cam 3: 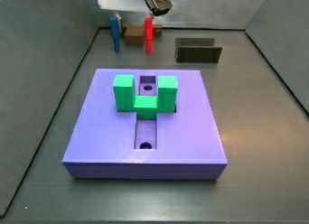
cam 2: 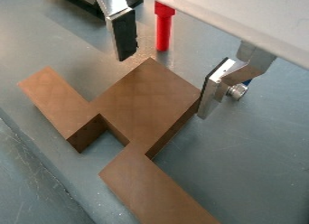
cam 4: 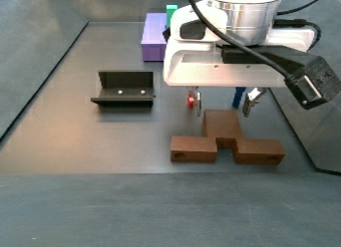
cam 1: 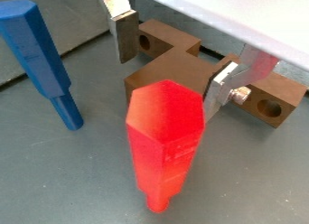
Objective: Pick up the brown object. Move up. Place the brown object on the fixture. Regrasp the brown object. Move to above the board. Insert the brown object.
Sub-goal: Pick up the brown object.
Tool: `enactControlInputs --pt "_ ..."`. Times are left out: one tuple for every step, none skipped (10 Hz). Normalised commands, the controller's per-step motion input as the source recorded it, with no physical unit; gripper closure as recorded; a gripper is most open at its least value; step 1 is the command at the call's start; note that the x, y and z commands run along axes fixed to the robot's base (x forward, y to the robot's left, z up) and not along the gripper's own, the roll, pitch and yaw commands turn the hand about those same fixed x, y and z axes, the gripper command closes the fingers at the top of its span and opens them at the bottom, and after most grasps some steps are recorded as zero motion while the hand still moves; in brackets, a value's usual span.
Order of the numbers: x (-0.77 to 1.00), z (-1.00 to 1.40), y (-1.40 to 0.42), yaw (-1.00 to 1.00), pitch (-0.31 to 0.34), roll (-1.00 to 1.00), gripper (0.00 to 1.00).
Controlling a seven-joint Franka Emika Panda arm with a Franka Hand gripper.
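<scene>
A matte dark grey floor (cam 3: 259, 128) is stretching flat across the whole scene, catching soft, even light with a faint pale sheen. Plain grey walls are closing it in: a far wall (cam 3: 218, 9) and a right wall (cam 3: 292, 38) in a side view, a slanting left wall (cam 4: 30, 52) in a side view.

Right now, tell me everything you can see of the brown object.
The brown object is a matte T-shaped block lying flat on the grey floor. A wrist view shows round holes in its arm ends. The open gripper straddles its stem, fingers not visibly touching it. The fixture stands apart.
</scene>
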Motion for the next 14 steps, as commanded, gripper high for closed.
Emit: enactControlInputs --pt "0.06 -0.11 0.0 -0.01 -0.099 -0.1 0.0" --pt "0.0 -0.12 0.0 -0.05 -0.106 -0.14 0.0" --pt "0.0 -0.25 0.0 -0.02 -0.179 -0.17 0.0" --pt "-0.04 -0.28 0.03 0.0 -0.199 -0.22 0.0" --pt "0.0 -0.28 0.0 0.0 -0.169 -0.19 0.0" --pt "0.0 -0.28 0.0 0.0 -0.157 -0.15 0.0" --pt "0.0 -0.21 0.0 0.0 -0.139 -0.15 0.0" --pt "0.0 -0.11 0.0 0.0 -0.097 -0.12 0.0" --pt "0.0 -0.13 0.0 0.0 -0.103 -0.12 0.0" --pt "0.0 -0.13 0.0 0.0 -0.096 -0.13 0.0" --pt "0.0 -0.09 0.01 0.0 -0.064 -0.09 0.0" --pt "0.0 -0.13 0.0 0.0 -0.061 -0.07 0.0" --pt "0.0 0.0 0.0 0.0 0.0 -0.01 0.0" --pt "0.0 0.0 0.0 0.0 0.0 0.0 0.0"
